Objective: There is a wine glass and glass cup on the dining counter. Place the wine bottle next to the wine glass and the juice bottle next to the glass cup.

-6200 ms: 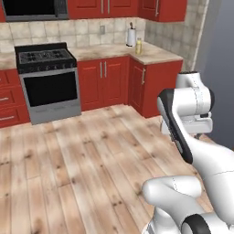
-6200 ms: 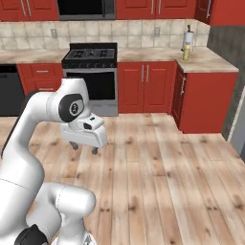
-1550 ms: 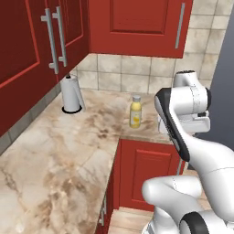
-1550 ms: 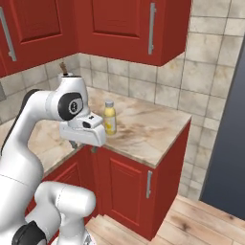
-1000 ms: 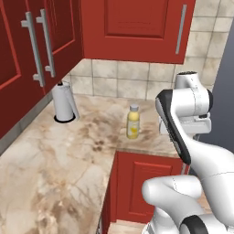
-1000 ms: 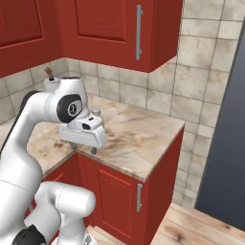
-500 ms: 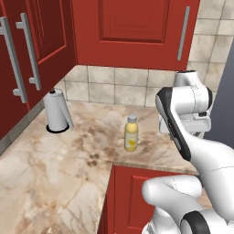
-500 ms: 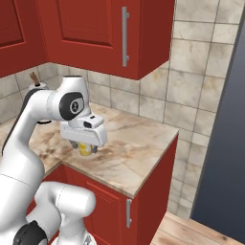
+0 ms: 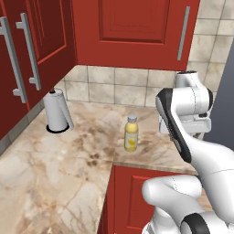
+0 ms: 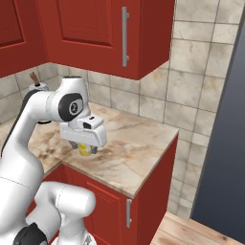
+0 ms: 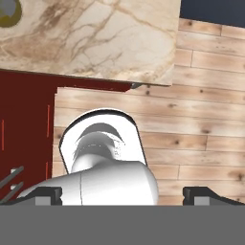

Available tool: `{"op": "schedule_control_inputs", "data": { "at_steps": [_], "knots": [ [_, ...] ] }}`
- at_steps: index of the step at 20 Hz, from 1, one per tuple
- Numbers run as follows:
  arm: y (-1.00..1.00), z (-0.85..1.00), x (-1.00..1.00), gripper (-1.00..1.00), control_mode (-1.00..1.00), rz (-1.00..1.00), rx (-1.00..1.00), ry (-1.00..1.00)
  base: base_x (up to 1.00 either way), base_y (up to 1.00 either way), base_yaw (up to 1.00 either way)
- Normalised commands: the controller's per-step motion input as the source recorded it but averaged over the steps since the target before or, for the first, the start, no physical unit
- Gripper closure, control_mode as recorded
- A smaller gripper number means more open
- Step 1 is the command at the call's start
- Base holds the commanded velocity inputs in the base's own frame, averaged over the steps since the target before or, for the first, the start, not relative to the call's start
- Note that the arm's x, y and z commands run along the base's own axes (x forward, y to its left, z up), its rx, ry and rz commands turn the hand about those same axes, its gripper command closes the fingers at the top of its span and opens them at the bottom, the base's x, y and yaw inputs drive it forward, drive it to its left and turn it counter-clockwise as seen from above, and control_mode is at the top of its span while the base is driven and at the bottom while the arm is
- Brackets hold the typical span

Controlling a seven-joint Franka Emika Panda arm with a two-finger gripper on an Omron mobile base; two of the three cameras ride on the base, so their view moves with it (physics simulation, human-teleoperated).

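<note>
Polished marbled stone countertop (image 9: 68,169), glossy red cabinet doors (image 9: 132,32), matt wood-plank floor (image 11: 206,124), tiled backsplash (image 10: 191,81).

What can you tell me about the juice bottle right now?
The juice bottle is a stubby clear bottle of pale yellow liquid with a grey-white screw cap. It stands upright on the marbled counter near the corner, well right of the paper towel roll and in front of the tiled wall. Nothing touches it but the counter. In the right base view the arm hides most of it.

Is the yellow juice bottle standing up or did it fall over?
Standing up. The juice bottle sits on its bottom on the counter, cap on top.
</note>
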Motion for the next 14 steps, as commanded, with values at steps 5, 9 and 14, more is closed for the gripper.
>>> {"op": "schedule_control_inputs", "data": {
  "at_steps": [5,9,14],
  "knots": [
    [0.00,0.00,0.00,-1.00,1.00,0.00,0.00,0.00,0.00,0.00,0.00],
    [0.00,0.00,0.00,-1.00,1.00,0.00,0.00,0.00,0.00,0.00,0.00],
    [0.00,0.00,0.00,-1.00,1.00,0.00,0.00,0.00,0.00,0.00,0.00]
  ]
}}
